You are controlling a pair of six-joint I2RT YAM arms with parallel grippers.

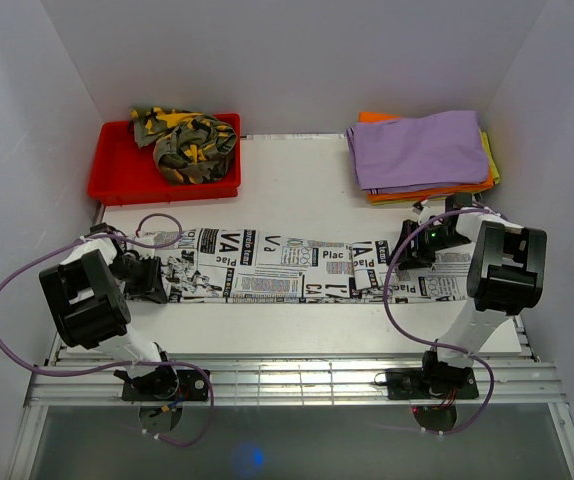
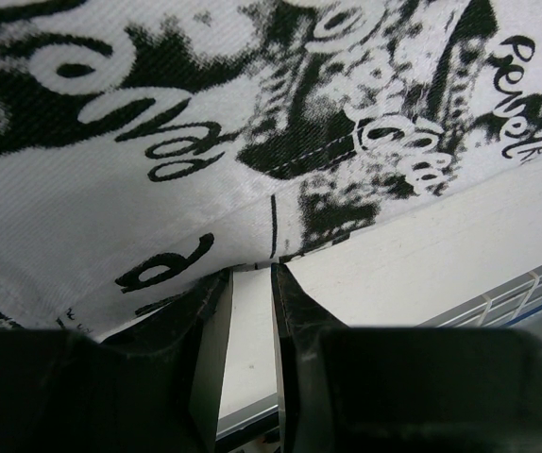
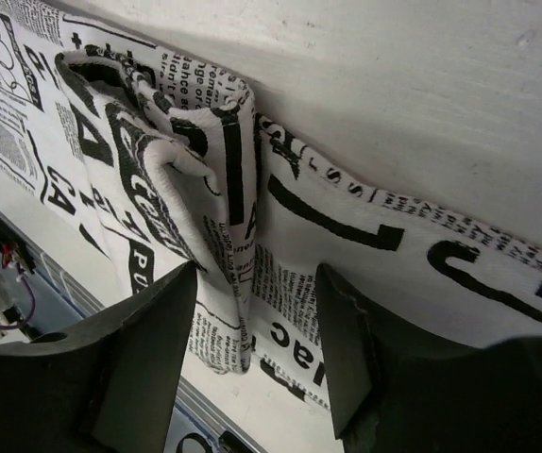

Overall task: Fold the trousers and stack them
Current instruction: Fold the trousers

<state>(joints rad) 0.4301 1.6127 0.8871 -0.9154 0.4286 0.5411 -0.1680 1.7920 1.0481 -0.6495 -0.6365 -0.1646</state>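
Observation:
The white, black-lettered trousers (image 1: 287,262) lie as one long folded strip across the table. My left gripper (image 1: 155,280) is at the strip's left end. In the left wrist view its narrow jaws (image 2: 250,272) stand partly open with the cloth's edge (image 2: 205,189) at their tips, and the cloth drapes over the left finger. My right gripper (image 1: 409,250) is at the right end. In the right wrist view it (image 3: 257,276) stands open astride a raised fold of the trousers (image 3: 238,189), with a gap on each side. The camouflage trousers (image 1: 187,142) lie crumpled in a red tray (image 1: 117,180).
A stack of folded purple, orange and yellow cloths (image 1: 422,155) sits at the back right. White walls enclose the table on three sides. A metal rail (image 1: 287,380) runs along the near edge by the arm bases.

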